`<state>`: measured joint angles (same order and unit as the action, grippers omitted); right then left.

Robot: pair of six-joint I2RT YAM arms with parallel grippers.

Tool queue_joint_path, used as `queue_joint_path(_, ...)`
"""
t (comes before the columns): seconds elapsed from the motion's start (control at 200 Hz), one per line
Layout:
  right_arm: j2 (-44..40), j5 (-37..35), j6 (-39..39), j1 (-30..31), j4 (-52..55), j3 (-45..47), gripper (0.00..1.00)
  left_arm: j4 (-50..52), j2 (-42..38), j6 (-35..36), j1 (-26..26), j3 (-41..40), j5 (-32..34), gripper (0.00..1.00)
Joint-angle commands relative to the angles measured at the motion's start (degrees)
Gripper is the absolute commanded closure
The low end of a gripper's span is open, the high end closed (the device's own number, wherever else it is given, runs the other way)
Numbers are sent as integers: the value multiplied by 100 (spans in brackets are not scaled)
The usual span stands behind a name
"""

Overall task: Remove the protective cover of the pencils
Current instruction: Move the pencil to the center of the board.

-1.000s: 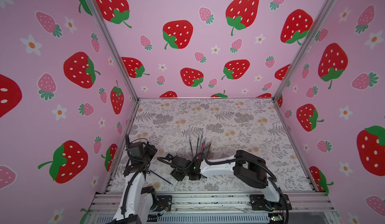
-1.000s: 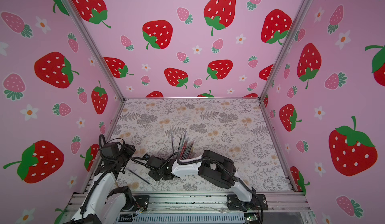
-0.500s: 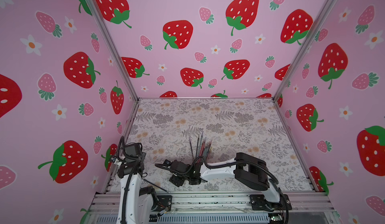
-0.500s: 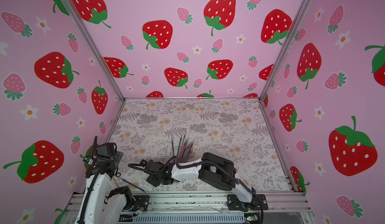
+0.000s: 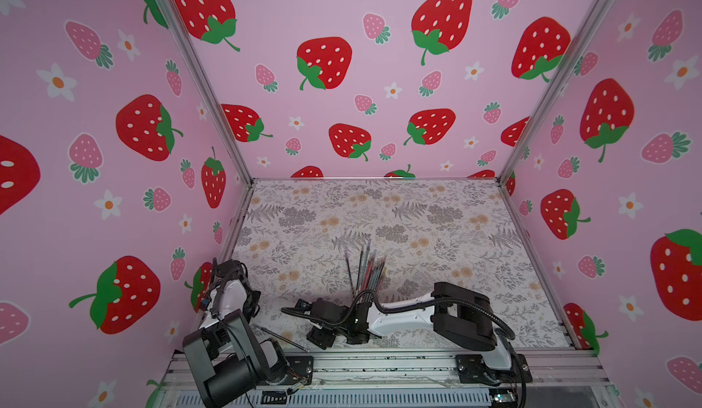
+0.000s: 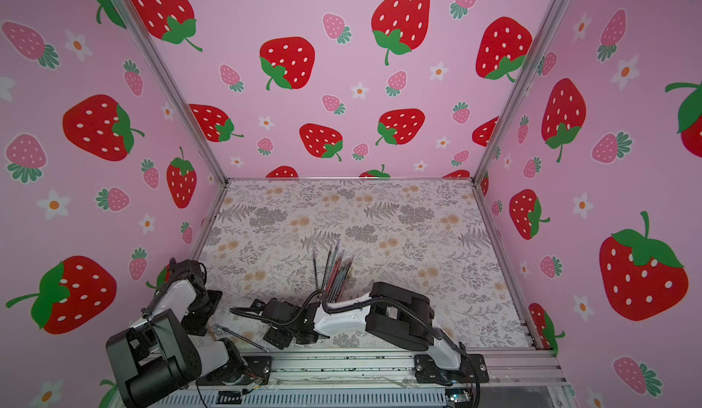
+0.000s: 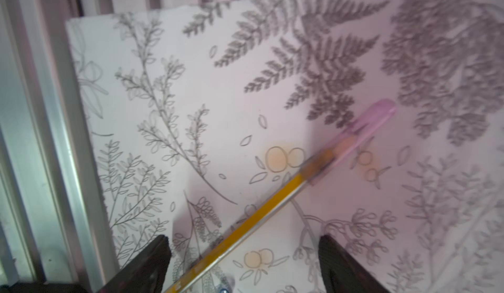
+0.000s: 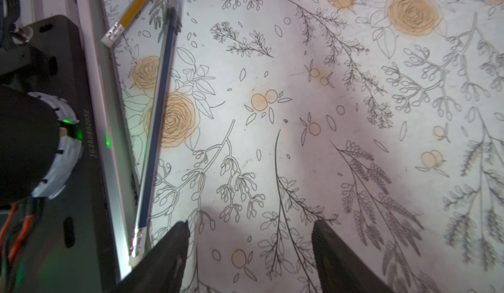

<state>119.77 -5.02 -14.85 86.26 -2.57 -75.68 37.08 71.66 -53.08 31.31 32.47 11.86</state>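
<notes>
Pulling back from the left part of the mat, the left arm (image 5: 228, 299) is now folded at the lower left of both top views, while 1 second ago it reached toward the right gripper (image 8: 249, 226) over the 2 loose pencils (image 5: 280, 337). The left gripper (image 7: 244, 238) has its jaws spread wide. The yellow pencil (image 7: 272, 199) passes between them without touching either finger, as far as the slightly blurred left wrist view shows. The pink cover (image 7: 373, 119) sits on the tip of this pencil. The right gripper is also spread, with only bare floral mat (image 5: 418, 216) between its fingers, and it has shifted a little toward the lower left. In the right wrist view the yellow pencil lies beside a blue pencil (image 8: 155, 114), close to the metal rail (image 8: 109, 109), and the blue one seems to carry a clear cover on its far end. The bundle of pencils (image 5: 366, 269), at the lower middle of both top views, has not moved. I judge that no cover came off here. Both loose pencils are let go with covers on, so the 2 grippers need a new grasp.
</notes>
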Motion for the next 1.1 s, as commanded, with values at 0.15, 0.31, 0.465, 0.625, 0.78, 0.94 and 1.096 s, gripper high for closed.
queue_joint_path(0.15,-35,-56,62,170,-21,-182,27,-440,172,222,40,-57,-721,20)
queue_joint_path(0.31,250,-418,-85,207,335,-574,31,-616,431,323,34,-50,-1008,33)
queue_joint_path(0.465,350,-414,-192,207,433,-722,32,-792,555,395,27,-78,-1201,39)
queue_joint_path(0.625,567,-267,-245,230,629,-1002,30,-893,555,429,-1,-112,-1327,41)
queue_joint_path(0.78,934,-459,-194,401,992,-1424,28,-956,627,485,-42,-100,-1464,42)
queue_joint_path(0.94,1195,-892,-221,529,1390,-1780,31,-995,688,489,-67,-99,-1546,44)
queue_joint_path(1.096,1225,-1544,-522,474,1716,-1805,44,-1043,718,518,-209,-103,-1607,46)
